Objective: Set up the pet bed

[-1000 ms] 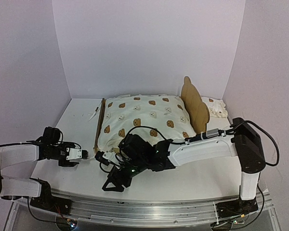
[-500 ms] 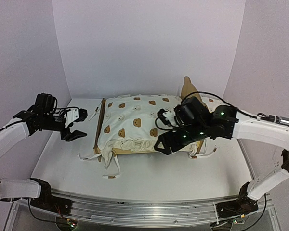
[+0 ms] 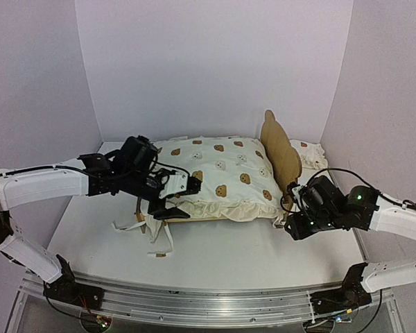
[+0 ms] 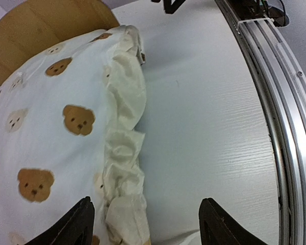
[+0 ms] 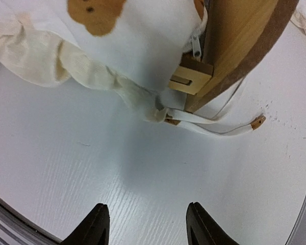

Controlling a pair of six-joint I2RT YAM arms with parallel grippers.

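Note:
The pet bed is a light plywood frame with its bear-ear headboard (image 3: 277, 147) at the right end. A cream bear-print cushion (image 3: 218, 177) covers its base, so the grey fabric is hidden. My left gripper (image 3: 177, 199) is open and empty at the cushion's front-left corner. In the left wrist view it (image 4: 148, 229) straddles the cushion's ruffled edge (image 4: 123, 168), with the headboard (image 4: 41, 35) beyond. My right gripper (image 3: 292, 223) is open and empty, low over the table by the bed's front-right corner. In the right wrist view it (image 5: 145, 227) hovers before the headboard leg (image 5: 239, 46) and the tie strings (image 5: 219, 121).
A small ruffled bear-print pillow (image 3: 312, 154) lies behind the headboard at the back right. Loose tie strings (image 3: 159, 239) trail on the table at the bed's front-left corner. The metal rail (image 4: 275, 102) runs along the table's near edge. Walls enclose three sides.
My left arm has swung in from the left side to the cushion's front-left corner. My right arm has moved off the cushion, down to the bed's front-right corner.

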